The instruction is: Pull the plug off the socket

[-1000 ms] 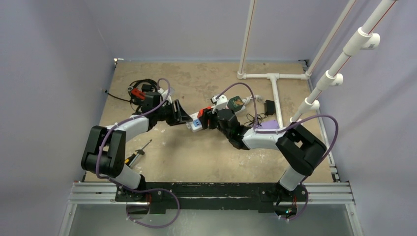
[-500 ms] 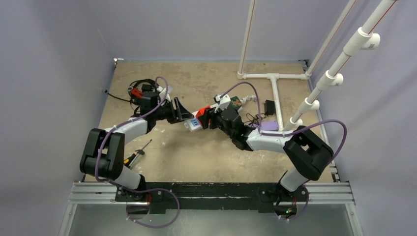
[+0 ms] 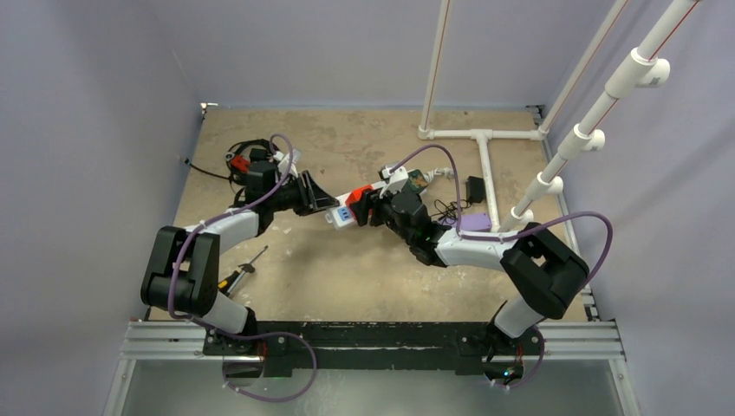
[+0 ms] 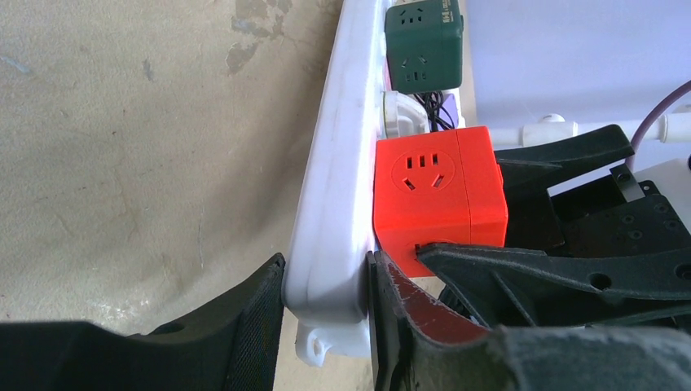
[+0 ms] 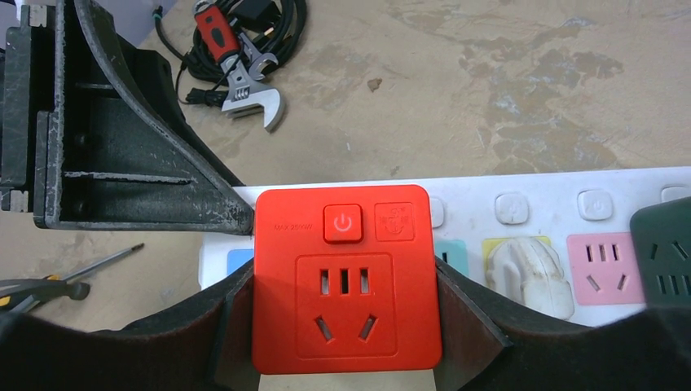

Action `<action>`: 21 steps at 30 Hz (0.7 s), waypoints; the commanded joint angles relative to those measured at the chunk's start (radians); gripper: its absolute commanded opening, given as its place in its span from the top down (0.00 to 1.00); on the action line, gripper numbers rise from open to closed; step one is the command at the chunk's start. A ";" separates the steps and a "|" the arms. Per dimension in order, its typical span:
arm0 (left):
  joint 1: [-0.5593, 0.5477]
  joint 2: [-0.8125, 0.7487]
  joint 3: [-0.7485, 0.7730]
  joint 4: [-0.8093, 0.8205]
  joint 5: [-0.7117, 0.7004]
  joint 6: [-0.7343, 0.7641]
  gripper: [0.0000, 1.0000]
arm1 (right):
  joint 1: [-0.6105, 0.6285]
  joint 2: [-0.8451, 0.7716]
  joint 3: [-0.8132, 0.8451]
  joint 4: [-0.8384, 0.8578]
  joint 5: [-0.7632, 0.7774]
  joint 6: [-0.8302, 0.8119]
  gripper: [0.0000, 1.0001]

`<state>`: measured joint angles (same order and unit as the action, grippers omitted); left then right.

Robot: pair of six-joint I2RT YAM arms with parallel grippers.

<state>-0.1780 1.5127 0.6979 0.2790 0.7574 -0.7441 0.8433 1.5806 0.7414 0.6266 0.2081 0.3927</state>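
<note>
The long white power strip [image 3: 345, 215] lies slanted mid-table, and my two grippers meet at its near-left end. My left gripper [image 4: 326, 281] is shut on that end, one finger on the socket face, one on the back. A red cube plug [image 5: 346, 277] sits on the strip's face [image 4: 338, 163], still touching it. My right gripper [image 5: 346, 293] is shut on the red cube's two sides. Farther along the strip [image 5: 538, 191] are a white plug [image 5: 525, 273] and a dark green cube adapter [image 4: 424, 45]. In the top view the red cube [image 3: 361, 201] shows between the two grippers.
A red-handled wrench and black cables [image 3: 247, 160] lie at the back left. A screwdriver [image 3: 243, 269] lies near the left arm. A white pipe frame [image 3: 481, 139] stands at the back right, with a black adapter [image 3: 475, 188] and a purple bar [image 3: 472, 222] beside it.
Both grippers and the strip's end have risen slightly. The right arm's elbow has swung right. The left gripper has closed further; the right grip is unchanged.
</note>
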 commanded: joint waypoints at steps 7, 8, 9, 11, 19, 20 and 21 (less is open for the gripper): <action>-0.007 0.019 -0.007 0.077 0.061 -0.030 1.00 | 0.048 -0.047 0.003 0.166 0.096 -0.020 1.00; -0.007 0.018 -0.005 0.072 0.058 -0.029 1.00 | 0.065 -0.046 0.007 0.162 0.122 -0.027 1.00; -0.007 0.018 -0.004 0.068 0.057 -0.027 1.00 | 0.086 -0.044 0.013 0.155 0.158 -0.032 1.00; -0.007 0.019 -0.002 0.055 0.050 -0.019 1.00 | 0.125 -0.036 0.027 0.137 0.229 -0.045 1.00; -0.006 0.020 0.003 0.031 0.035 -0.007 1.00 | 0.162 -0.017 0.046 0.106 0.287 -0.048 1.00; -0.006 0.021 0.004 0.028 0.032 -0.004 1.00 | 0.161 -0.019 0.046 0.107 0.257 -0.054 1.00; -0.006 0.021 0.005 0.022 0.029 0.000 1.00 | 0.158 -0.020 0.042 0.116 0.240 -0.038 1.00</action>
<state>-0.1780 1.5272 0.6914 0.2787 0.7826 -0.7624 0.9791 1.5826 0.7280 0.6380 0.4847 0.3443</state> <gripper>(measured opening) 0.368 0.637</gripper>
